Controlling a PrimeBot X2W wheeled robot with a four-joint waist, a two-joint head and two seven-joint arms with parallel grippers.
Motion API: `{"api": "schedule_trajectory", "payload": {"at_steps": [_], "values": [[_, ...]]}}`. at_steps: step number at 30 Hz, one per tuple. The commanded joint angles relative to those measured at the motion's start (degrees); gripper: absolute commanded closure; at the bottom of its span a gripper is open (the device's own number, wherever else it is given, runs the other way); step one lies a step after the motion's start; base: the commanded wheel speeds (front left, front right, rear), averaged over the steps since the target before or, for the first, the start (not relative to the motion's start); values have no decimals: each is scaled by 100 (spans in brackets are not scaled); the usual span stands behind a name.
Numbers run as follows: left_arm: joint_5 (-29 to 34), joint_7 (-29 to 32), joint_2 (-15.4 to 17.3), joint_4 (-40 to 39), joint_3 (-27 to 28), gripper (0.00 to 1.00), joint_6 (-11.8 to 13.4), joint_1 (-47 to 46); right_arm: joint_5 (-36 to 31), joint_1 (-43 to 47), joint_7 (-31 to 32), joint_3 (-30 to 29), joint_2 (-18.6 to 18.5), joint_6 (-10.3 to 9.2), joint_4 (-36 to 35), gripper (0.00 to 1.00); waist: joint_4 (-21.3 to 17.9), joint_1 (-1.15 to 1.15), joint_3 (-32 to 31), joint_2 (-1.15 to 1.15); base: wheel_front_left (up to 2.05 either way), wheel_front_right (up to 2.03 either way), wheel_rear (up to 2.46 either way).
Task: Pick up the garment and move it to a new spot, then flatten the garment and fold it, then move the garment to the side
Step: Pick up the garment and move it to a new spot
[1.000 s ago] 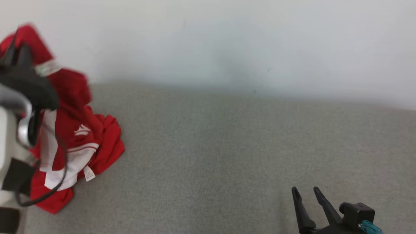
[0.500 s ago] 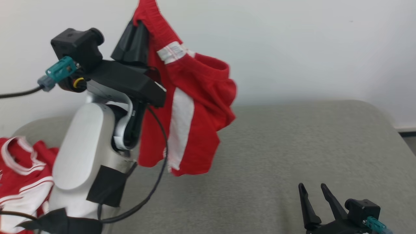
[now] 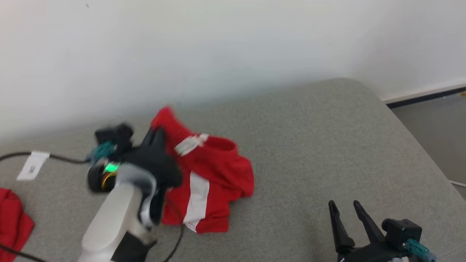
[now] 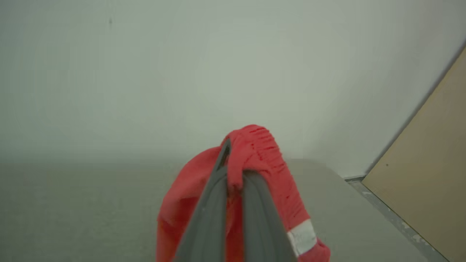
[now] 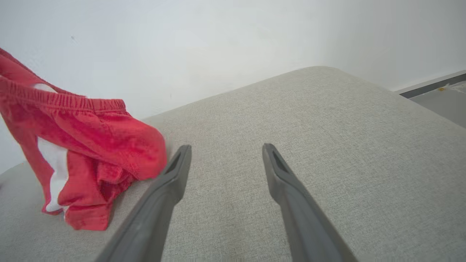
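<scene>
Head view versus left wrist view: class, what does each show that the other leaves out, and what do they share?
Head view adds: the open right tool low at the right, a second red cloth at the left edge, a white label on a cable, the left arm's pale forearm. Left wrist view adds: a tan panel at the right, and a close look at the elastic waistband pinched between the fingers. Both: the red garment, the left tool shut on it, the grey cushion, the white wall.
</scene>
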Motion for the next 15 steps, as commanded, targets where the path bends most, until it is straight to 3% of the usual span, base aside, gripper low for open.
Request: {"api": "schedule_trajectory", "payload": {"at_steps": [1,8,9,10,11,15], "values": [[20,-85,157,266,73,100,56,176,38,-102,-39,55,0,-12,28,0,-120,-1,184,0,0,0,0],[107,-288,487,1119,104,100,148,552,102,-63,-103,52,-2,-12,133,0,195,-1,165,0,0,0,0],[114,-295,529,1232,98,93,136,605,121,-58,-110,68,-3,-12,158,0,253,-1,151,0,0,0,0],[144,-287,564,1346,69,41,133,647,126,-52,-113,78,-3,-12,169,0,317,-1,134,0,0,0,0],[172,-257,605,1443,38,0,131,684,135,-52,-126,95,-2,-12,181,0,371,-1,113,0,0,0,0],[255,-39,792,1795,-67,0,176,867,177,-63,-152,124,-5,-12,220,0,572,-1,32,0,0,0,0]]}}
